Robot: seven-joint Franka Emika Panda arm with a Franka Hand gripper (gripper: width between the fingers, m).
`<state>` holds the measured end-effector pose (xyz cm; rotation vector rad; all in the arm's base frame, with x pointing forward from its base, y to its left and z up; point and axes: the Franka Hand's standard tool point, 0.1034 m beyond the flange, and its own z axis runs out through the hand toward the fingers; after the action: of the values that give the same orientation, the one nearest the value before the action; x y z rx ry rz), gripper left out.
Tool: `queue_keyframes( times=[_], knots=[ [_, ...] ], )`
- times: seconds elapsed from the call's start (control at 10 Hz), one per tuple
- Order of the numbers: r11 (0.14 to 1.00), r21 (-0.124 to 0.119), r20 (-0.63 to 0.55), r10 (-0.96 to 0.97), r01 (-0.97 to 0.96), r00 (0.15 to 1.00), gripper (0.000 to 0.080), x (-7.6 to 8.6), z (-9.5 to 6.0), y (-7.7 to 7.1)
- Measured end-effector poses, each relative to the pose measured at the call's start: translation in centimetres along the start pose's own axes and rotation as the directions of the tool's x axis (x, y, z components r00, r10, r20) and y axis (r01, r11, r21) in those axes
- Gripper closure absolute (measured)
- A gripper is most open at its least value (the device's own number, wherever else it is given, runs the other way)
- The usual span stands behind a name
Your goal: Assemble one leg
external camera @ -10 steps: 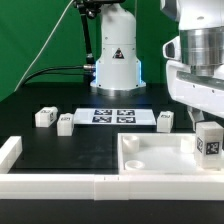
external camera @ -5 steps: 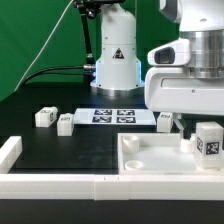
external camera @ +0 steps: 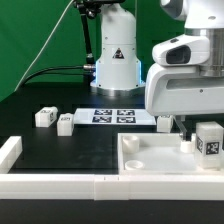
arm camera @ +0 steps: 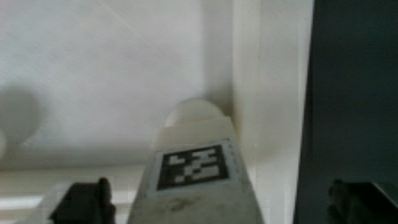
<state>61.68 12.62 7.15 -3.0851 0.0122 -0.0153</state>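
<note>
A leg point(external camera: 209, 138), a stubby white block with a square tag, stands upright on the white panel point(external camera: 150, 157) near its right corner. My gripper point(external camera: 196, 141) hangs right over it. In the wrist view the leg point(arm camera: 196, 165) stands between my two dark fingertips point(arm camera: 80, 202), with a gap on each side. The gripper point(arm camera: 222, 204) is open and touches nothing. Three more legs lie on the black table: two at the exterior view's left point(external camera: 44, 117) point(external camera: 65, 124) and one behind the panel point(external camera: 165, 121).
The marker board point(external camera: 117, 116) lies flat at the middle back. A white rail point(external camera: 60, 186) runs along the front, with a short upright piece point(external camera: 10, 151) at the left. The robot base point(external camera: 117, 55) and cables stand behind.
The arm's white housing has turned with the wrist, while the gripper has stayed at about the same place and height. The leg on the panel has not moved.
</note>
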Motion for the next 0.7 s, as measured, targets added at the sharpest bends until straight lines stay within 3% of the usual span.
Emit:
queue_keyframes(
  times=[0.1, 0.2, 0.3, 0.7],
  knots=[
    [1.0, 0.0, 0.0, 0.0, 0.0, 1.0, 0.0282, 0.0, 0.0, 0.0],
    [1.0, 0.0, 0.0, 0.0, 0.0, 1.0, 0.0422, 0.0, 0.0, 0.01],
    [1.0, -0.003, 0.0, 0.003, -0.003, 1.0, 0.0505, 0.04, 0.01, 0.32],
    [0.999, -0.002, 0.0, 0.053, -0.053, 0.999, 0.0506, 0.04, 0.02, 0.37]
  ],
)
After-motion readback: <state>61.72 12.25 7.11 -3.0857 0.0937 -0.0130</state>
